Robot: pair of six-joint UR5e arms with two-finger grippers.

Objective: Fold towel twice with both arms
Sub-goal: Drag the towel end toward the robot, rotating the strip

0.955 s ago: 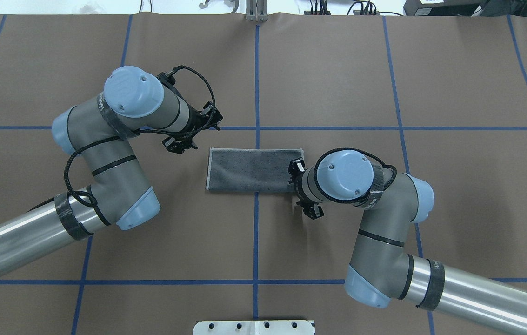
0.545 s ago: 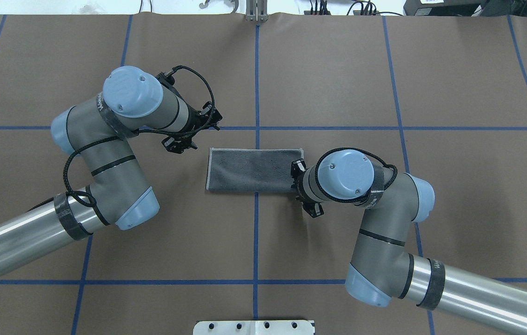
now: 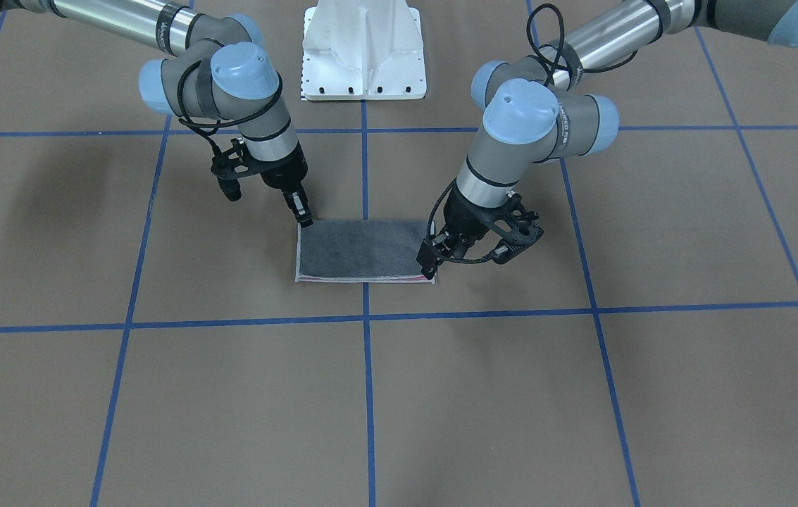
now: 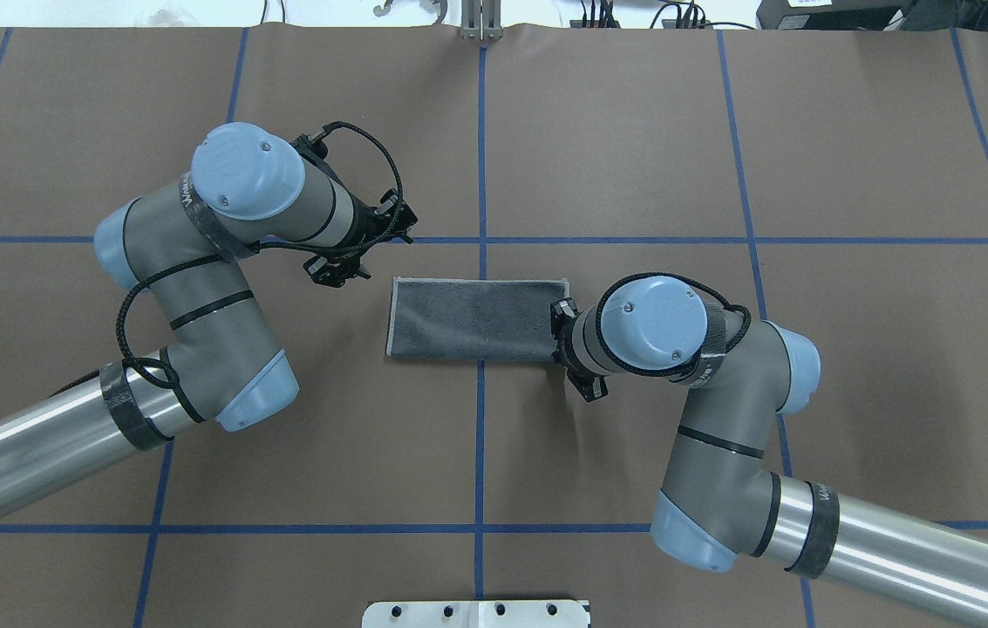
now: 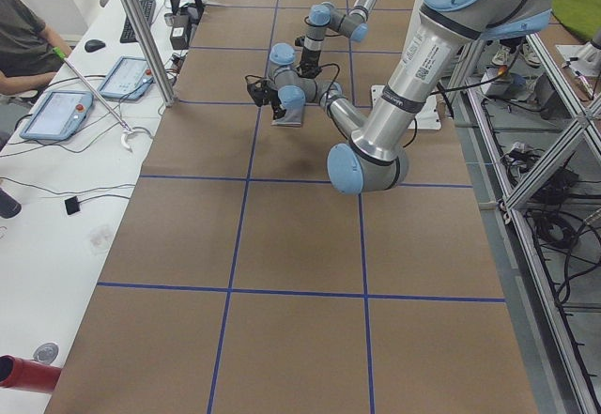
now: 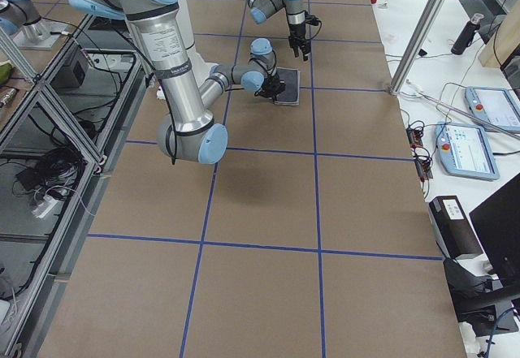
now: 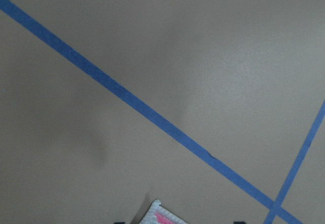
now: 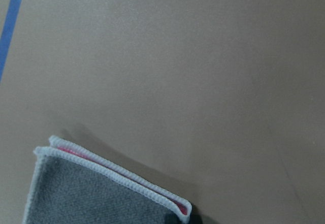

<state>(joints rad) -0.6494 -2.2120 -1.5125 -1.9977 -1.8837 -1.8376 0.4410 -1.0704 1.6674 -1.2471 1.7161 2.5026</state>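
Observation:
The towel (image 3: 360, 250) lies flat near the table's middle, folded to a rectangle, dark grey face up (image 4: 472, 318), with pink showing between the layers at its far edge. My left gripper (image 3: 429, 266) is low at the towel's far left corner. Its jaws stand open on either side of the pink-lined corner (image 7: 161, 216). My right gripper (image 3: 304, 217) has its tip at the towel's near right corner (image 8: 183, 209). Its fingers look closed together, and I cannot tell whether cloth is pinched. In the overhead view the wrists hide only part of both grippers.
The white pedestal base (image 3: 363, 49) stands at the robot's side of the table. Blue tape lines (image 4: 481, 157) cross the brown table cover. A side bench with tablets (image 5: 56, 114) and a seated person runs along the table's far side.
The right wrist has shifted slightly to the right and turned, with its tip staying at the towel's corner. The left arm and the towel have barely moved.

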